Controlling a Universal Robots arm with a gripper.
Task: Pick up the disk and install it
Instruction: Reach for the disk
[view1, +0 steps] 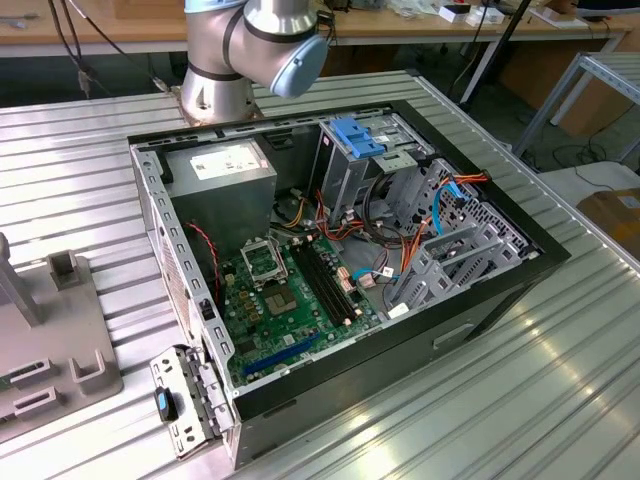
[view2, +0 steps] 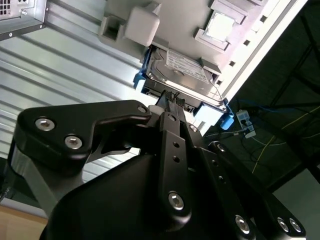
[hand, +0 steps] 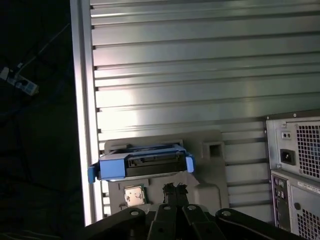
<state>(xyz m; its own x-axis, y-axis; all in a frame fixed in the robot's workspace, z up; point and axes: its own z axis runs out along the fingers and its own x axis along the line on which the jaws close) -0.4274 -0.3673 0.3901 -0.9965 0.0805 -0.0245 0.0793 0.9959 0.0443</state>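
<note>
Closed claw (view2: 171, 101) well above disk (view2: 187, 70)

A ribbed aluminium table (view1: 80, 170) spreads across the exterior view. Its grooves catch bright streaks of light, strongest at the near corner on the exterior view's right. Behind it runs a long wooden bench (view1: 120, 25) with black cables (view1: 62, 40) hanging over its front edge. On the exterior view's right a grey metal frame (view1: 590, 85) stands on a dark floor (view1: 500, 110), and a brown cardboard box (view1: 618, 215) sits near the table's edge. In the first wrist view a power strip (hand: 20, 82) lies on the dark floor beyond the table's rim. In the second wrist view a thin yellow cable (view2: 285, 137) trails across that floor.
</note>
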